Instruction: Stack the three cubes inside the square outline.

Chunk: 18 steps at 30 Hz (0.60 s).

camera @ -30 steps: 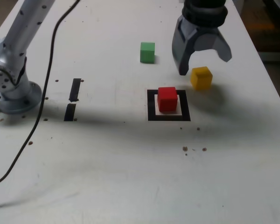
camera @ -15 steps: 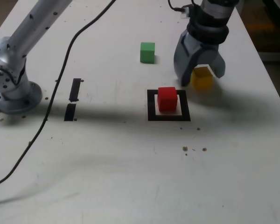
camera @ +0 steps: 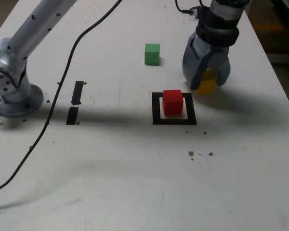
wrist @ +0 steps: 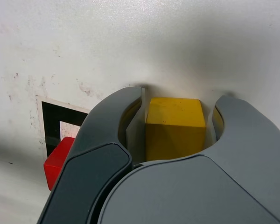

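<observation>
Grey jaws (camera: 206,83) closed around the yellow cube (camera: 206,85), one jaw on each side face, per the wrist view (wrist: 175,128). Cube apparently still seated on the white table (camera: 135,168), no gap visible beneath it in either view. Firm contact on both faces not fully confirmable: slim gaps visible beside the cube in the wrist view, so grip judged as just made, not yet proven by a lift.

Just beside the jaws, toward the exterior view's left and nearer that camera: red cube (camera: 173,102) resting inside the square outline (camera: 156,108), roughly centred on the white middle, black border visible on all sides. Same red cube and a corner of the outline visible past one jaw in the wrist view (wrist: 58,161).

Farther from the jaws, toward the exterior view's left and away from that camera: green cube (camera: 152,54) standing alone on the table, well apart from the outline, untouched.

Well away from the jaws, at the exterior view's left: two short black tape strips (camera: 75,102), arm base (camera: 9,91) and a black cable (camera: 53,96), none involved in the stack.

Progress, as a judgement:
- Done: first cube placed in the outline as the stack's base.
- In hand: pickup of the second cube, at the grasp stage.
- Left: lift and set yellow squarely on red; then fetch green and set on top.
- Roughly one third complete.
</observation>
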Available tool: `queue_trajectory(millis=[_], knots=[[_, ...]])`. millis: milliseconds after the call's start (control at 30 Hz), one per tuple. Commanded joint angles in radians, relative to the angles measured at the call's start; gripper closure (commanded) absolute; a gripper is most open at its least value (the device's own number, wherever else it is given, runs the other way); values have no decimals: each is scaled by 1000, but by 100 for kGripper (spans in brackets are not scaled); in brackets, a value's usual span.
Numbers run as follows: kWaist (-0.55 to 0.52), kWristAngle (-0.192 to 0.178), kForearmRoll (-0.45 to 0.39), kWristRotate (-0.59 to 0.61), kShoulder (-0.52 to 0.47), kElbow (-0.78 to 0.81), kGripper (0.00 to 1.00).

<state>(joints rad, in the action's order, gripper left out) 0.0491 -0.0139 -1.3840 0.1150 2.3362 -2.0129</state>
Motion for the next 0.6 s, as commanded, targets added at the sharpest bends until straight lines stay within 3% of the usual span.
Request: queue_trajectory(millis=[0,200,400,567], knots=[[1,-1,2,1,-1,-10,66],[-17,-21,-31,-15,-58,-47,74],[-77,-32,-157,-30,-205,-71,74],[-149,-30,-227,-5,-309,2,74]])
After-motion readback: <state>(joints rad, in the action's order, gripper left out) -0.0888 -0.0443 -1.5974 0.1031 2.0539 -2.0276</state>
